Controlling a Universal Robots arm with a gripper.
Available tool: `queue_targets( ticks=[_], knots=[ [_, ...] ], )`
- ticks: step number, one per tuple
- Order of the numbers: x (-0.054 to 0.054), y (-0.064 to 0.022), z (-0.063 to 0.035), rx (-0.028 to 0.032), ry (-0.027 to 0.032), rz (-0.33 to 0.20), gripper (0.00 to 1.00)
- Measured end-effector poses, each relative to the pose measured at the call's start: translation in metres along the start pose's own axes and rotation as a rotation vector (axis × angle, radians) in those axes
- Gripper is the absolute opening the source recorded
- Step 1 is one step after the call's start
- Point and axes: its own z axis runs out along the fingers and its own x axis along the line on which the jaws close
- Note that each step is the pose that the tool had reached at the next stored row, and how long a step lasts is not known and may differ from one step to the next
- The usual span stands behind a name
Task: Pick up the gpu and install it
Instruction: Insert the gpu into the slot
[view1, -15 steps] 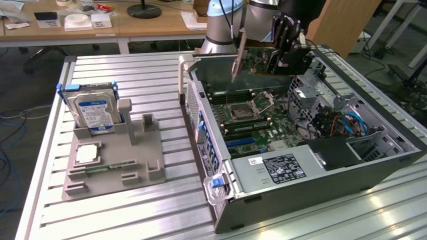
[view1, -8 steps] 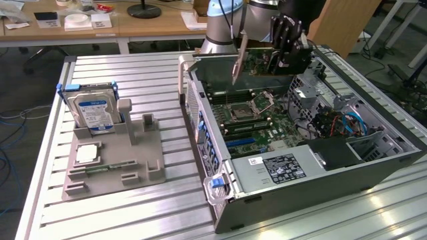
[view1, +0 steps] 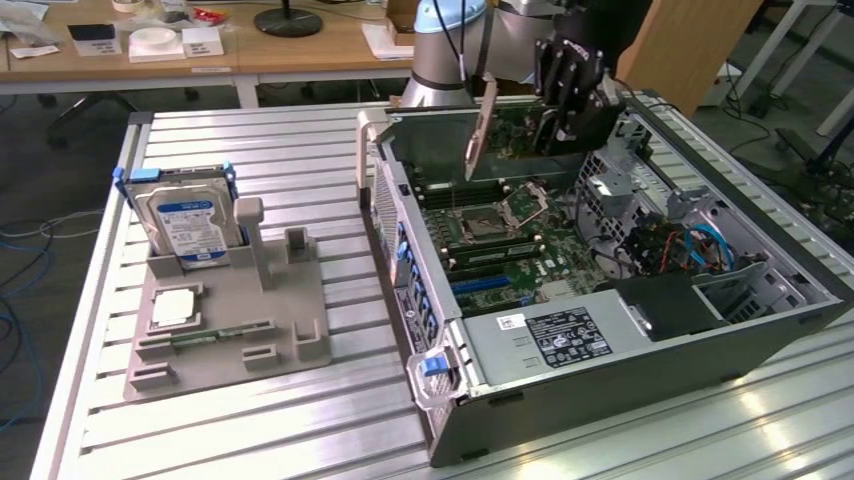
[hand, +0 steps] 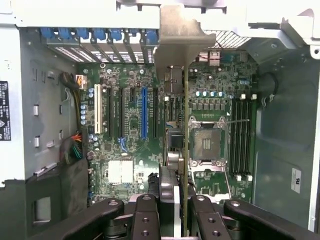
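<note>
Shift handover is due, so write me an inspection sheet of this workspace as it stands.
Surface: silver slatted aluminium table, carrying a grey moulded parts fixture and an open dark grey computer case lying on its side.
Job's things: thin dark circuit card with a silvery end bracket, the gpu, held above the case's green motherboard, not seated in a slot.
Clutter: silver hard drive with blue-white label standing in the fixture; small narrow green memory stick lying in it.
Grippers: black gripper shut on the gpu.
Cables: blue cables inside the case.
Surroundings: wooden desks behind the table.
</note>
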Motion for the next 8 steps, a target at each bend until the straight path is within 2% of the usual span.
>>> queue_targets(
  ticks=[5, 8],
  knots=[
    [0.0, 0.0005, 0.0091, -0.0001, 0.0001, 0.0, 0.28],
    [0.001, 0.0036, 0.0145, 0.0017, 0.0004, 0.001, 0.28]
  ],
)
